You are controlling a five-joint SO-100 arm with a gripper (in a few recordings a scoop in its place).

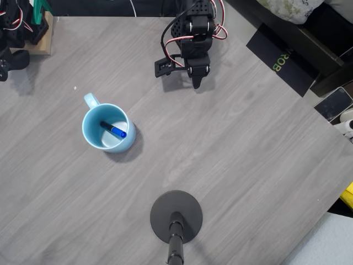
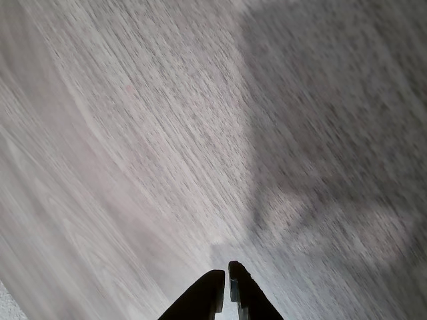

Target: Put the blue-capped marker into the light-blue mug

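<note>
Blue-capped marker (image 1: 113, 130) lies inside the light-blue mug (image 1: 94, 143), long axis tilted, cap toward lower right in the overhead view. Gripper (image 2: 225, 280) jaws together, empty, well apart up-right of the mug over bare table (image 1: 248, 165). Looks done.

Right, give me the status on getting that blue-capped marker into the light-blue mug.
Done, by the look of it: in the overhead view the blue-capped marker lies inside the light-blue mug, slanted across its bottom. Nothing is in hand: the claw is shut and empty above bare grey table, and the arm sits near the table's far edge, well apart from the mug. Nothing looks left to do.
</note>
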